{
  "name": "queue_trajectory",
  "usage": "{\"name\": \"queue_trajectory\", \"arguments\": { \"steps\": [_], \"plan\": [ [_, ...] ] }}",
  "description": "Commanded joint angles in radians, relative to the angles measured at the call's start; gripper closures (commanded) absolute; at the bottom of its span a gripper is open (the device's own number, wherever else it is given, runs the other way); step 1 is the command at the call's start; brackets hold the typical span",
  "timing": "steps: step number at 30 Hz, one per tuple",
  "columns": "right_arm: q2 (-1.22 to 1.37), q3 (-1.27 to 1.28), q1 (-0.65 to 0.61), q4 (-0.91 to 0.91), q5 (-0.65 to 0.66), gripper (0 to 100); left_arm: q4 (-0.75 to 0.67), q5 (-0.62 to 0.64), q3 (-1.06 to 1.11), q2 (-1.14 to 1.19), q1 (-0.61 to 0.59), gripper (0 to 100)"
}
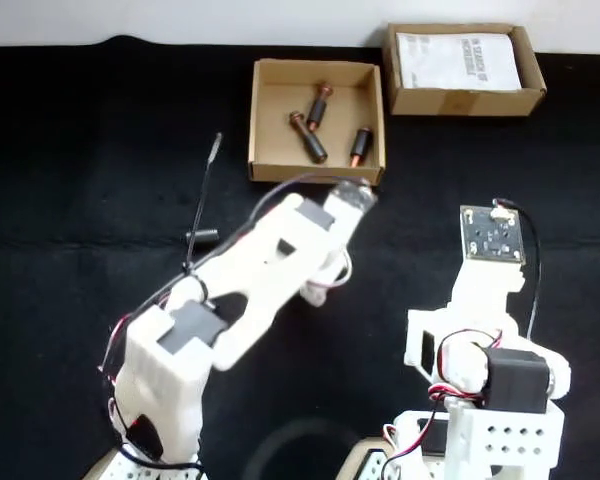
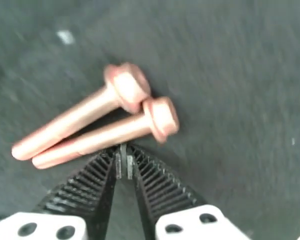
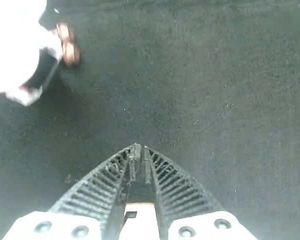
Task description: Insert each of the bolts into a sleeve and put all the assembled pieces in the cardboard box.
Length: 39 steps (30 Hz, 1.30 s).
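Note:
Two copper bolts [image 2: 110,107] [image 2: 115,132] lie side by side on the black mat, heads touching. My left gripper [image 2: 123,156] is shut, its tips right at the nearer bolt's shank with nothing between them. In the high view the left arm [image 1: 280,250] stretches toward the open cardboard box [image 1: 265,120], which holds three bolts in dark sleeves [image 1: 308,138]. A loose dark sleeve [image 1: 202,236] lies on the mat to the arm's left. My right gripper [image 3: 138,152] is shut and empty over bare mat, with the bolt heads [image 3: 68,47] far off beside the left arm.
A second cardboard box [image 1: 465,100] with a printed sheet stands at the back right. A thin black cable [image 1: 205,185] tie sticks out from the left arm near the loose sleeve. The right arm [image 1: 490,300] is folded back at the right front.

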Motion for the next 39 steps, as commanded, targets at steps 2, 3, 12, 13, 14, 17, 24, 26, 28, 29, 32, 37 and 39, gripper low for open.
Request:
{"name": "queue_trajectory", "arguments": {
  "steps": [2,3,12,13,14,17,24,26,28,29,32,37,39],
  "plan": [
    [-0.008,0.004,0.01,-0.027,-0.008,99.2,0.005,0.002,-0.217,0.105,-0.068,99],
    [-0.008,0.004,0.01,-0.035,-0.008,99.2,0.006,0.002,-0.257,0.128,-0.077,99],
    [-0.007,0.004,0.01,-0.061,-0.008,99.2,0.008,0.21,-0.51,0.216,-0.159,99],
    [-0.007,0.004,0.01,-0.061,-0.008,99.2,0.009,0.222,-0.519,0.214,-0.166,99],
    [-0.007,0.004,0.01,-0.061,-0.008,99.2,0.021,0.227,-0.529,0.214,-0.174,99],
    [-0.007,0.015,0.005,-0.077,-0.008,99.2,0.135,0.227,-0.604,0.213,-0.203,99],
    [-0.007,0.252,-0.094,-0.263,-0.061,99.2,0.529,0.265,-0.995,0.213,-0.332,99],
    [-0.007,0.294,-0.173,-0.315,-0.104,99.2,0.577,0.276,-1.121,0.211,-0.397,99],
    [-0.007,0.295,-0.254,-0.352,-0.12,99.2,0.577,0.276,-1.204,0.177,-0.481,99],
    [-0.007,0.295,-0.286,-0.375,-0.12,99.2,0.577,0.276,-1.225,0.15,-0.519,99],
    [-0.007,0.298,-0.381,-0.452,-0.12,99.2,0.577,0.272,-1.228,0.067,-0.61,99],
    [-0.007,0.306,-0.493,-0.579,-0.12,99.2,0.578,0.239,-1.156,-0.044,-0.733,99],
    [-0.005,0.308,-0.516,-0.651,-0.121,99.2,0.578,0.21,-1.058,-0.113,-0.762,99]
  ]
}}
